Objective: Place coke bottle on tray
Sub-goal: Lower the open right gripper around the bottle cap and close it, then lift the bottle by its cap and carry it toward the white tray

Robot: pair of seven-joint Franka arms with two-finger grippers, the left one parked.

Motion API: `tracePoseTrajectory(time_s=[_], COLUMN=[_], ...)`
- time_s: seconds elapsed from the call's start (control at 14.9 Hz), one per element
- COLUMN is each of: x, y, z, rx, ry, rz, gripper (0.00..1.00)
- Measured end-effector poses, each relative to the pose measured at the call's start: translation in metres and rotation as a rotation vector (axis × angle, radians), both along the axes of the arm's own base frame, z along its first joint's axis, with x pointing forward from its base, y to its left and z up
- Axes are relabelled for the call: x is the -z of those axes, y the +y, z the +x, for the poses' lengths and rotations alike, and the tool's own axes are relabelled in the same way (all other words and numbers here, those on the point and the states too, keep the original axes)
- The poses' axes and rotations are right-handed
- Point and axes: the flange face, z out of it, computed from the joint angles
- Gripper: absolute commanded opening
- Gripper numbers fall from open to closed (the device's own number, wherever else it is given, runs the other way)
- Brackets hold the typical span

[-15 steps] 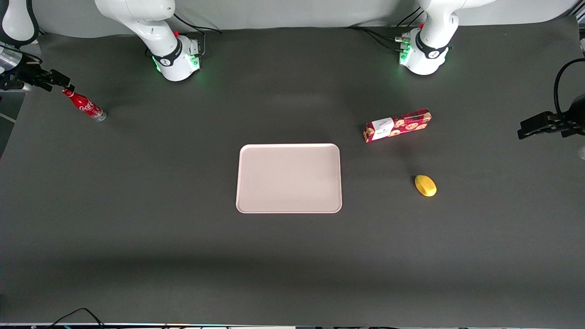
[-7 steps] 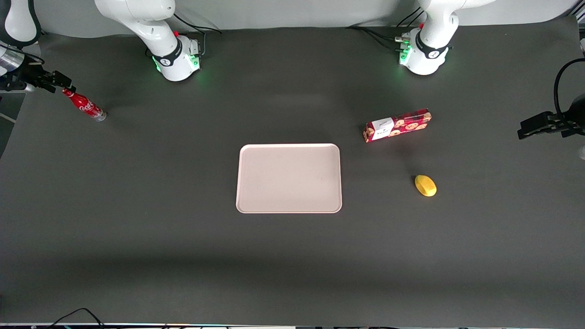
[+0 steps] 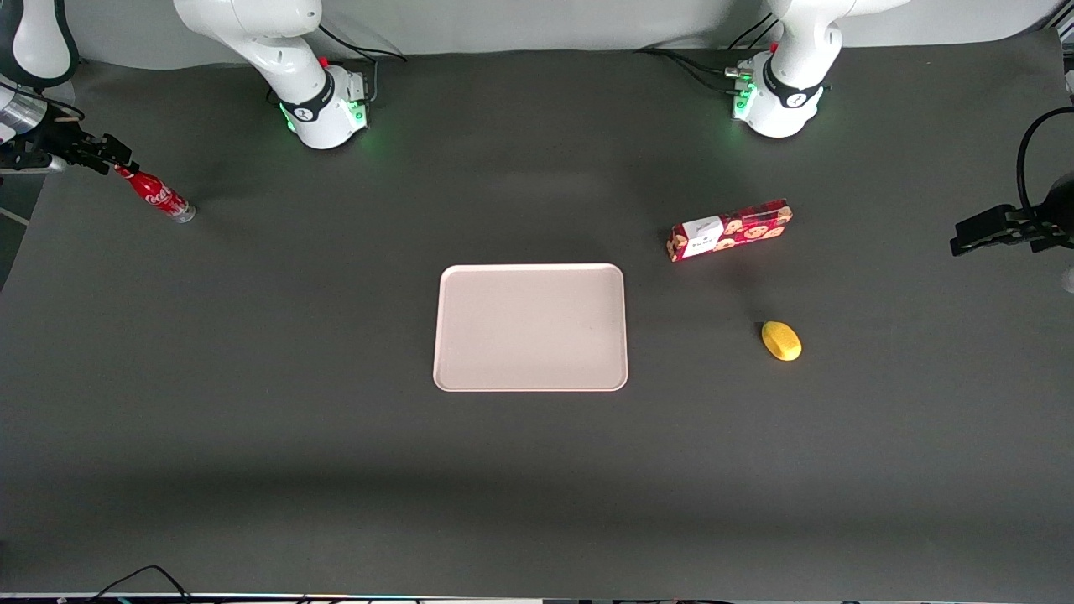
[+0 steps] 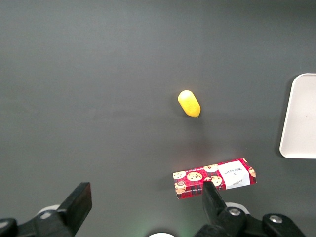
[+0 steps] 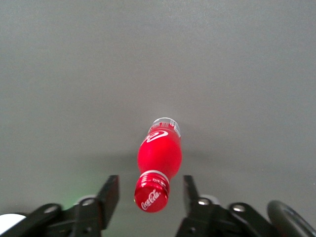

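Dark grey matte desk [image 3: 336, 470], pale wall strip above it. Your count: one bottle, one tray, one box, one yellow item.

One small slim red coke bottle [image 3: 158, 195] with red cap, white "Coca-Cola" script and silvery base stands upright on the desk at the working arm's end, well apart from everything else. The wrist view shows the script on the cap of the coke bottle [image 5: 159, 161] too.

Your black two-finger tool [image 3: 112, 157] hangs at the cap. Fingers apart, one on each side of the cap with a gap to either finger [image 5: 109, 190], nothing clamped.

One large flat pale pinkish-white rectangular tray [image 3: 530, 327], rounded corners, low rim, lies mid-desk, nothing on it.

One red rectangular cookie box [image 3: 729, 229] with cookie pictures and a white label, print unreadable, lies toward the parked arm's end. One small yellow oval object [image 3: 781, 341] lies nearer the front camera than the box.
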Motion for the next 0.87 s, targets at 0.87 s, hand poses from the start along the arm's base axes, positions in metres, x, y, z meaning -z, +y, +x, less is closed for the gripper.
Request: tracePoseTrajectory(time_s=[0.87], x=[-0.04], y=[0.015], z=[0.032], rx=[-0.083], ry=[0.062], rz=[-0.041], gripper=[0.1])
